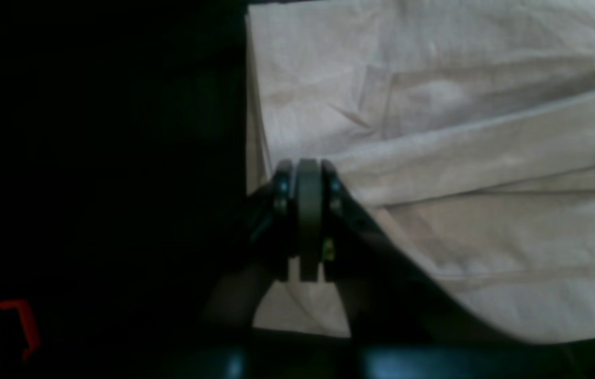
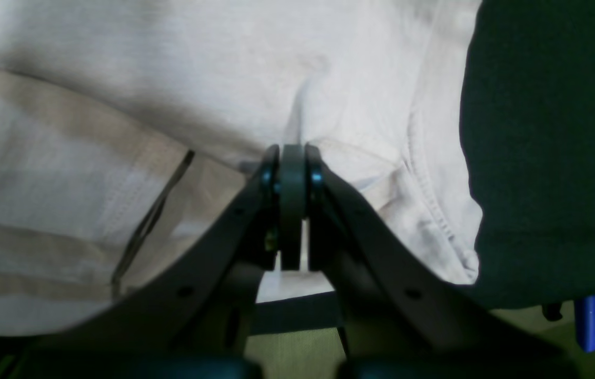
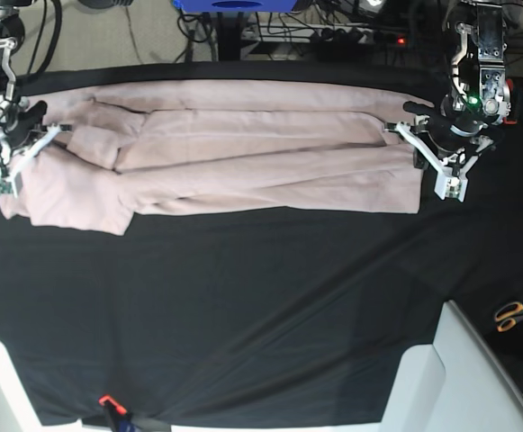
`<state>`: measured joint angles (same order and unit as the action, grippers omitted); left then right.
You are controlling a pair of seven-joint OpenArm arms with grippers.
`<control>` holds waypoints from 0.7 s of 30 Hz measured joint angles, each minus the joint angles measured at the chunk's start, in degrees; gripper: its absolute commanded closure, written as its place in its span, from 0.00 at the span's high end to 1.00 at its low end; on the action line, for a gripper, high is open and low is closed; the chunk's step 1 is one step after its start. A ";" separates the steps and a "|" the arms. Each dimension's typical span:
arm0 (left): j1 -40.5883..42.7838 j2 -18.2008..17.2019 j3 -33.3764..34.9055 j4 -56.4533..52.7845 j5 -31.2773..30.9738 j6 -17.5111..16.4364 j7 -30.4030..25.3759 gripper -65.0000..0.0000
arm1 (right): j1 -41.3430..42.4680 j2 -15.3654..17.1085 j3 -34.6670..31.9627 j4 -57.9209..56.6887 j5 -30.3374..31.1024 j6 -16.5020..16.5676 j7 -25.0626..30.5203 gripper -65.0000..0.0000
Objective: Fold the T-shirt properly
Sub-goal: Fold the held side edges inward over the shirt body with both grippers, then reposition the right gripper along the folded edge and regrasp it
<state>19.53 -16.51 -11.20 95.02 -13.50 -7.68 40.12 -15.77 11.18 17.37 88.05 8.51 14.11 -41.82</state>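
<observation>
Black tablecloth (image 3: pixel 261 306), T-shirt (image 3: pixel 243 153) stretched, scissors (image 3: pixel 513 315) only in base view

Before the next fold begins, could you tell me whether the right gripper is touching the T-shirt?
Touching. The right wrist view shows the right gripper shut, its tips pinching a puckered fold of the T-shirt.

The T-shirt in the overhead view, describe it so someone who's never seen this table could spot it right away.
Find the black tablecloth covering the table. Along its far edge, between the two arms, lies the T-shirt, stretched out in a long band. It is the only pale pink thing there, creased lengthwise.
</observation>
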 measured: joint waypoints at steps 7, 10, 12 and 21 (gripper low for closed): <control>0.00 0.00 0.00 -1.90 0.00 0.00 0.02 0.00 | -0.76 0.02 0.00 0.02 0.00 -0.02 0.13 0.00; -0.02 0.00 0.00 -2.19 0.00 0.02 0.00 0.00 | -0.94 0.02 0.00 0.00 0.00 -0.04 0.00 0.00; 0.00 0.00 0.00 -2.21 0.00 0.00 0.02 0.00 | -0.79 0.02 0.00 0.00 0.02 -0.04 0.00 0.00; -0.66 -2.69 2.80 -2.25 0.02 0.00 0.00 0.00 | -0.72 0.02 0.00 -0.02 0.00 -0.07 1.73 0.00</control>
<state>18.87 -19.20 -8.40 92.77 -13.47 -7.68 40.12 -16.49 11.20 17.37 88.03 8.51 14.04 -40.10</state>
